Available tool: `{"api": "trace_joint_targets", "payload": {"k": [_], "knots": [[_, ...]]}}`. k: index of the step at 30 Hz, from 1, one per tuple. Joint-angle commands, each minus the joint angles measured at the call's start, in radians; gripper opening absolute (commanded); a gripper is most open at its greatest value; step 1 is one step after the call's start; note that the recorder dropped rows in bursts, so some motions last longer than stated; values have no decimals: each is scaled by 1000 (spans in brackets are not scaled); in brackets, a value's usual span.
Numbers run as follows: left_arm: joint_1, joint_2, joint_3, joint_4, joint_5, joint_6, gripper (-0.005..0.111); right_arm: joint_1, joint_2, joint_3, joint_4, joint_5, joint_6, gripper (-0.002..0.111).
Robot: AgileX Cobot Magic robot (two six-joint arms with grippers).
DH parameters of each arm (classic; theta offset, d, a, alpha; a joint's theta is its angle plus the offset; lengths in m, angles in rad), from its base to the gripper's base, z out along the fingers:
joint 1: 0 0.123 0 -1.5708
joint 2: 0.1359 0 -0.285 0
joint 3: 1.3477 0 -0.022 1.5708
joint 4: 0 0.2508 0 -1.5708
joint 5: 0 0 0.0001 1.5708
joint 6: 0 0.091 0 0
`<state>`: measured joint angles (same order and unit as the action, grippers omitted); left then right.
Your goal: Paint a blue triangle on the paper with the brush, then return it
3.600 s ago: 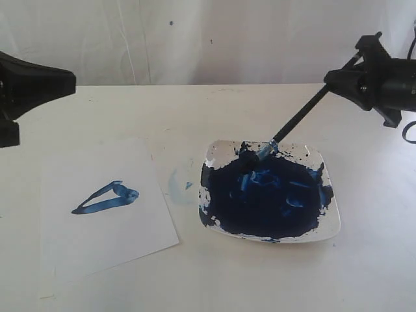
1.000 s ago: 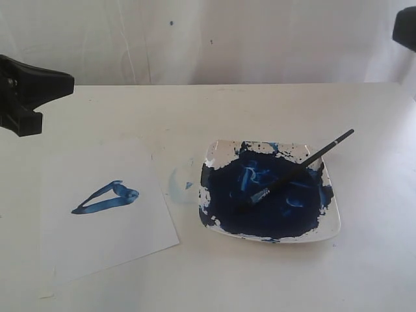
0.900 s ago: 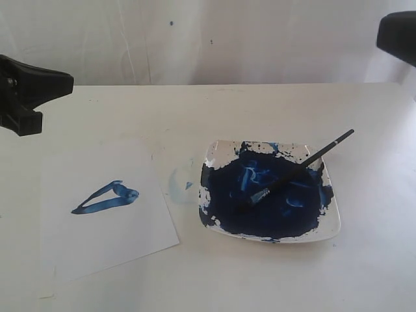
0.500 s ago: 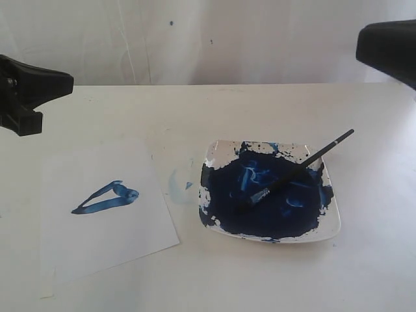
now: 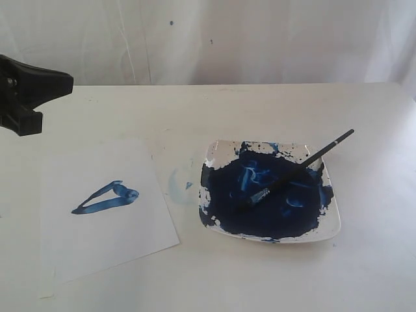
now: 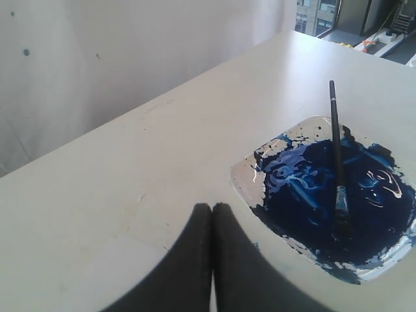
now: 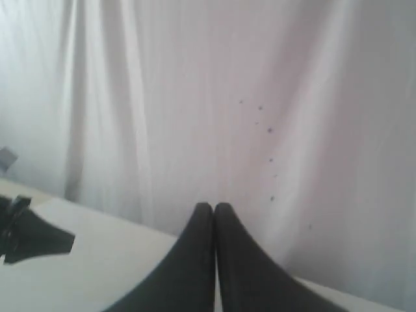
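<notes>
The brush (image 5: 305, 162) lies across the white square plate (image 5: 333, 224) of dark blue paint, bristles in the paint, handle end over the far right rim; it also shows in the left wrist view (image 6: 336, 149). The blue triangle (image 5: 107, 198) is painted on the paper (image 5: 104, 240) at the left. My left gripper (image 5: 65, 82) hovers at the far left above the table, shut and empty; in its wrist view its tips (image 6: 212, 207) are pressed together. My right gripper (image 7: 214, 207) is shut, empty, facing the curtain, and is outside the exterior view.
A pale blue smudge (image 5: 181, 185) marks the table between paper and plate. White curtain (image 5: 227, 39) closes off the back. The left arm's dark body (image 7: 32, 237) shows in the right wrist view.
The right arm let go of the brush, which now rests in the plate, and has drawn back up and out of the exterior view. The left arm barely moved.
</notes>
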<state>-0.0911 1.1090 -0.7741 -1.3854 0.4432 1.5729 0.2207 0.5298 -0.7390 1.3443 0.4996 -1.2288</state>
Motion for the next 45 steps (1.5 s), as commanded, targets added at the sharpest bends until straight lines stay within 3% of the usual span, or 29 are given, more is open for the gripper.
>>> {"api": "trace_joint_targets", "payload": {"k": [1, 7, 17, 25, 33, 34, 35, 36, 37, 39, 45], "knots": [[-3, -2, 5, -12, 5, -3, 0, -38, -84, 71, -4, -60, 31, 0], [-3, -2, 5, -12, -7, -3, 0, -129, -143, 235, 14, -107, 169, 0], [-3, -2, 5, -12, -7, -3, 0, -143, -286, 496, 103, -481, 800, 0], [-3, -2, 5, -12, -7, -3, 0, -289, -481, 609, 103, -493, 1198, 0], [-3, -2, 5, -14, -10, -3, 0, -316, -530, 622, 68, -459, 1195, 0], [-3, -2, 5, -14, -10, -3, 0, -316, -530, 622, 2, -459, 1195, 0], [-3, -2, 5, -14, -10, -3, 0, -316, -530, 622, -304, -481, 1238, 0], [-3, -2, 5, -14, -10, -3, 0, -316, -530, 622, -489, -485, 1269, 0], [-3, -2, 5, -14, -10, -3, 0, -316, -530, 624, -942, -468, 1351, 0], [-3, -2, 5, -14, -10, -3, 0, -316, -530, 632, -1189, -417, 1356, 0], [-3, -2, 5, -14, -10, -3, 0, -316, -530, 739, -1240, -418, 1254, 0]]}}
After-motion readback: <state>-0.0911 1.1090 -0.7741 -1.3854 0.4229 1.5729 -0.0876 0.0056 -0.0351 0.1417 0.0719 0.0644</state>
